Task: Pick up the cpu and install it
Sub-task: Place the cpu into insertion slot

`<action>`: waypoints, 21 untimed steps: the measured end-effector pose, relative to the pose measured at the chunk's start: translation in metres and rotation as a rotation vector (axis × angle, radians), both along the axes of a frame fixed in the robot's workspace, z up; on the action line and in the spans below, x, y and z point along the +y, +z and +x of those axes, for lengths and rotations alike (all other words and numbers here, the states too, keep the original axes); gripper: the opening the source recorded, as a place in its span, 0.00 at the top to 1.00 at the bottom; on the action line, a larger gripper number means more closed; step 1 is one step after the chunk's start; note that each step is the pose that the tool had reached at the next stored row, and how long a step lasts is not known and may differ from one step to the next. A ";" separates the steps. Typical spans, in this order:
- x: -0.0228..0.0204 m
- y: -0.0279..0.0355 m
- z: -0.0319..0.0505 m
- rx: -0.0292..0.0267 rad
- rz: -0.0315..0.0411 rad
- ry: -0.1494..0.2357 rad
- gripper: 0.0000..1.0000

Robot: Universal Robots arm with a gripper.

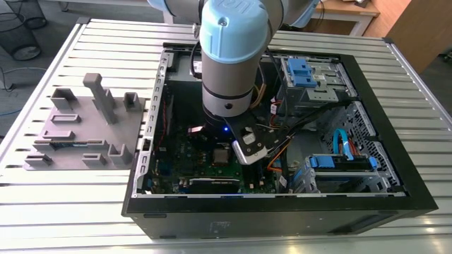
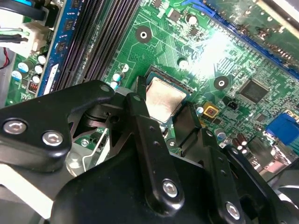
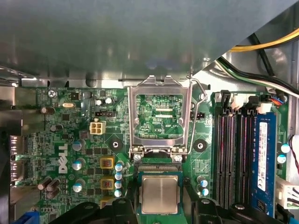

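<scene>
The cpu (image 3: 160, 193), a small square chip with a silver-grey top, sits between my black fingers (image 2: 140, 100) right over the dark socket on the green motherboard (image 3: 70, 140). A strip of the socket's contacts shows just beyond the chip's edge. My gripper (image 2: 164, 106) is shut on the cpu (image 2: 163, 95), one finger on each of two opposite edges. The socket's metal load bracket (image 3: 160, 116) stands swung open beyond it. In the exterior view the arm reaches down into the open computer case (image 1: 282, 209), with the cpu (image 1: 222, 155) under the wrist.
Black memory slots (image 3: 231, 154) and a blue memory stick (image 3: 264, 158) run beside the socket. Yellow and black cables (image 3: 266, 44) hang near the case wall. Metal drive bays (image 1: 304, 71) with blue latches stand in the case's right part. A grey parts fixture (image 1: 84, 129) lies on the slatted table at the exterior view's left.
</scene>
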State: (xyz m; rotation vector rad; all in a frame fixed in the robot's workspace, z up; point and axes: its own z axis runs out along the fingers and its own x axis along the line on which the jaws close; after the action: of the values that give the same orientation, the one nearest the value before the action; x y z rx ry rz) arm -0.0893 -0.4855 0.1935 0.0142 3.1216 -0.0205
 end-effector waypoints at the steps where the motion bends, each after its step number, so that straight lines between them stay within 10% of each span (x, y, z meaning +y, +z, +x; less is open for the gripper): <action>1: 0.0000 0.0000 0.0000 0.0001 -0.0002 0.000 0.53; 21: 0.0001 -0.0034 -0.0013 -0.0022 0.0010 0.000 0.53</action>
State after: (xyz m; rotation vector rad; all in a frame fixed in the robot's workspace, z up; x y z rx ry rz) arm -0.0906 -0.4853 0.1901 0.0143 3.1194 -0.0190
